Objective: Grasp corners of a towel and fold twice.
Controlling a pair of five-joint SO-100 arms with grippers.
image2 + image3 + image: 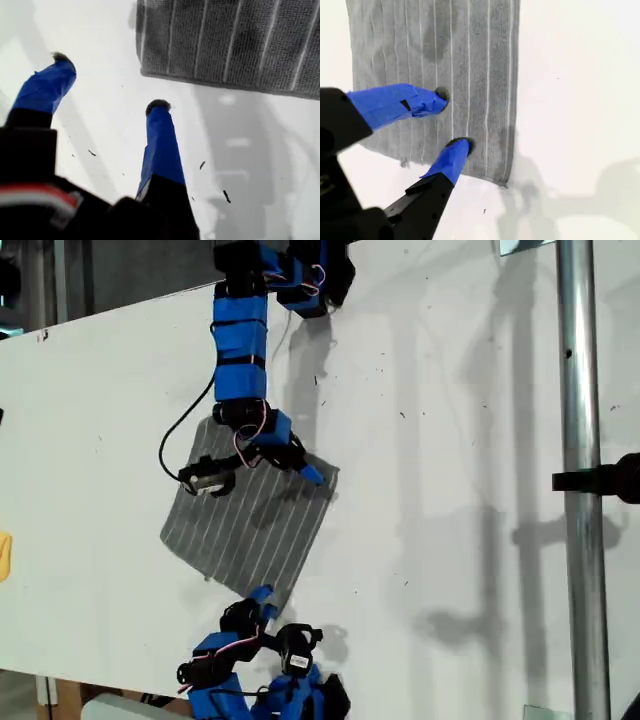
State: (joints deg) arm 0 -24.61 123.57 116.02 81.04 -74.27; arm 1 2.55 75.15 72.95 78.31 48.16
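White worktop [450, 490] all round, with the towel [250, 525] lying flat on it, still unfolded. My second gripper [454, 120] hovers over the cloth near one corner [502, 181], jaws spread, probably lining up a pinch. My first gripper [111, 82] waits just off the towel's edge, jaws apart and empty, over bare worktop, seemingly ready for the near corner.

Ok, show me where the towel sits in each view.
Exterior view: towel lies flat between the two arms.
First wrist view: its edge lies beyond my first gripper.
Second wrist view: it lies under my second gripper.
Shared landmark: its pale stripes.
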